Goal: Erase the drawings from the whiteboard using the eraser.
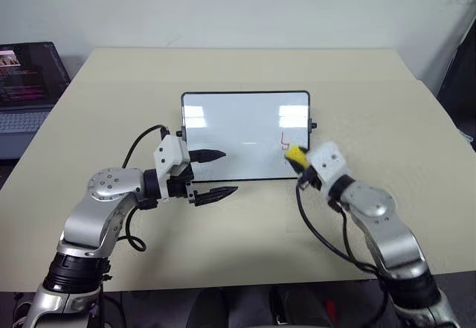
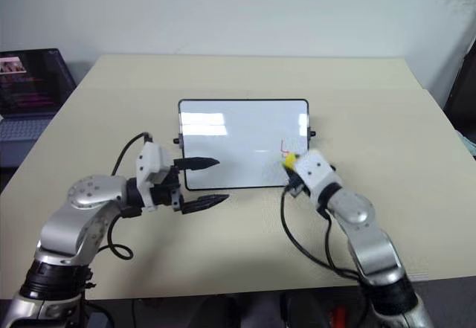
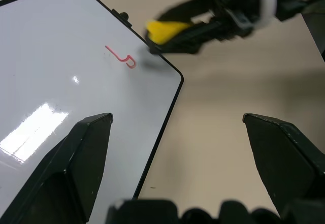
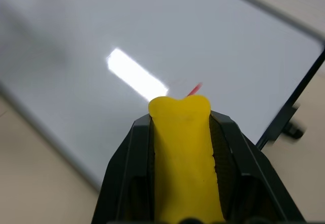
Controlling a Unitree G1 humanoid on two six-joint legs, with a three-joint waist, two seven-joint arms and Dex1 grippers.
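From the left eye view, my right gripper (image 1: 297, 158) was clenched on the eraser (image 1: 295, 155), hovering at the whiteboard (image 1: 238, 120)'s near right corner. One red drawing (image 1: 284, 141) was left, lying just beyond the eraser, toward the board's far edge. My left gripper (image 1: 212, 173) stood released, one finger over the board's near left part and the other off it over the table (image 1: 372, 105), well apart from the mark. So I judged my right arm much the nearer.

In the right eye view the same held: the yellow block sat just on the near side of the red mark, at the board's right end, the long side of the board running across in front of me.

Through the left wrist view, the mark lay near the board's corner, with the eraser just beside it at the frame's edge.

Through the right wrist view, the eraser pointed lengthways out between my fingers (image 4: 127, 173), its tip almost covering the red stroke just ahead. I judged that a short push forward along that axis would carry it over the mark
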